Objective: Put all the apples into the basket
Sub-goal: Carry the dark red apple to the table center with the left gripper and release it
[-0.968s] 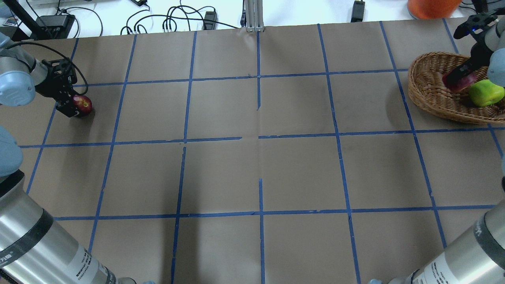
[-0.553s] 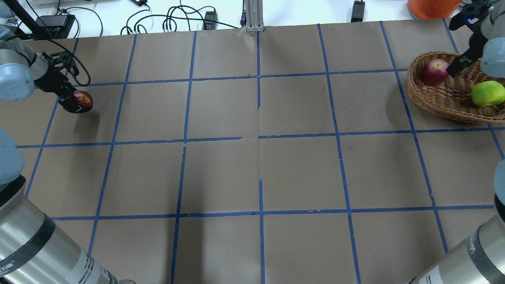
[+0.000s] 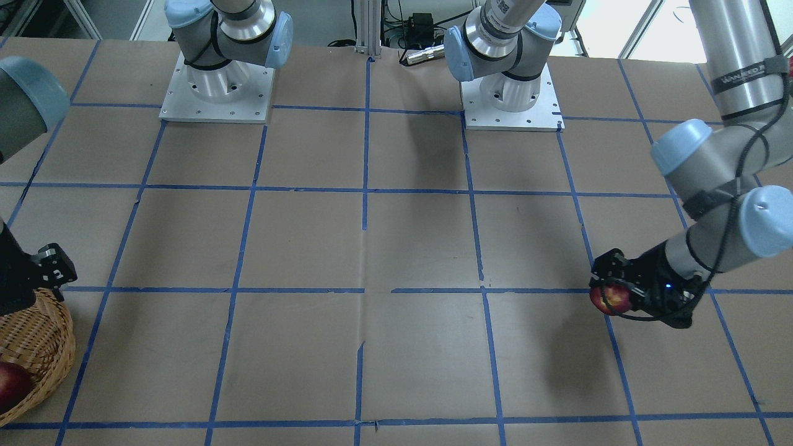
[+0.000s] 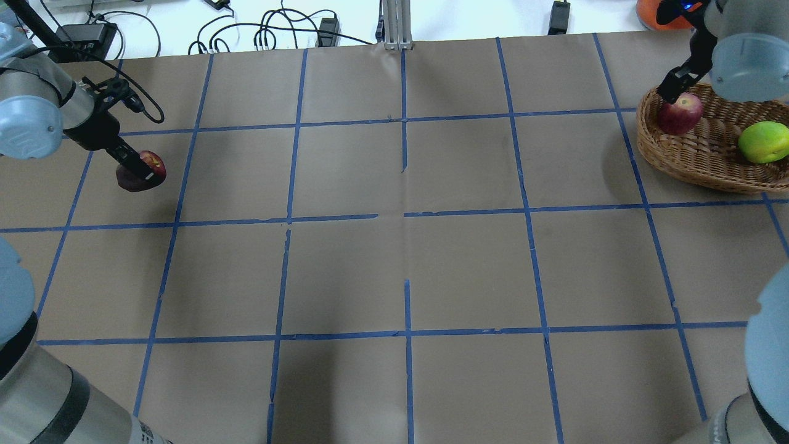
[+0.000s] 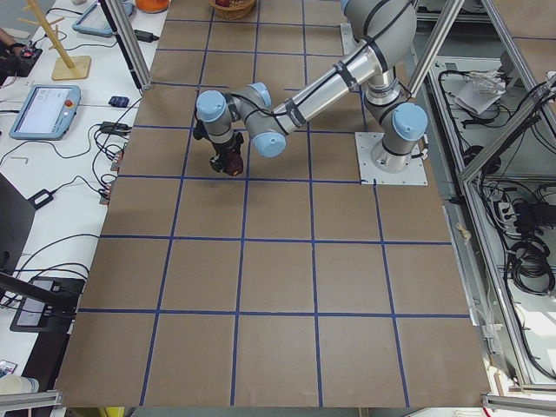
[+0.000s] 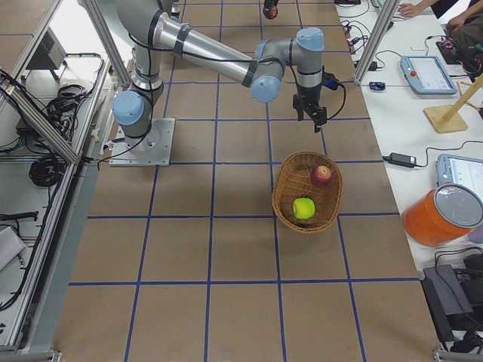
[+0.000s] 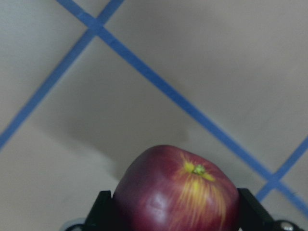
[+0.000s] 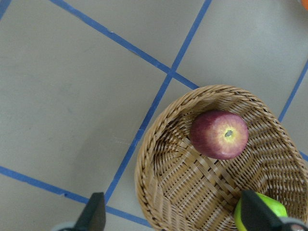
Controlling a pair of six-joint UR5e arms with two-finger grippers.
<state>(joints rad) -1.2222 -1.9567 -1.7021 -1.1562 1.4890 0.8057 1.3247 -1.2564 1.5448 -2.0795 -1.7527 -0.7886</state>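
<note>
My left gripper is shut on a dark red apple and holds it a little above the table at the far left. The wrist view shows this apple between both fingers. The wicker basket sits at the far right. It holds a second red apple and the yellow-green apple. My right gripper is open and empty, above the basket's back-left rim. Its wrist view looks down on the basket, the red apple and the green apple.
An orange container stands behind the basket at the table's far right corner. Cables and power bricks lie beyond the far edge, beside an aluminium post. The two arm bases are bolted on the robot's side.
My right gripper let go of a red apple in the basket, then rose and pulled back. My left gripper lifted its red apple off the table and shifted slightly right.
</note>
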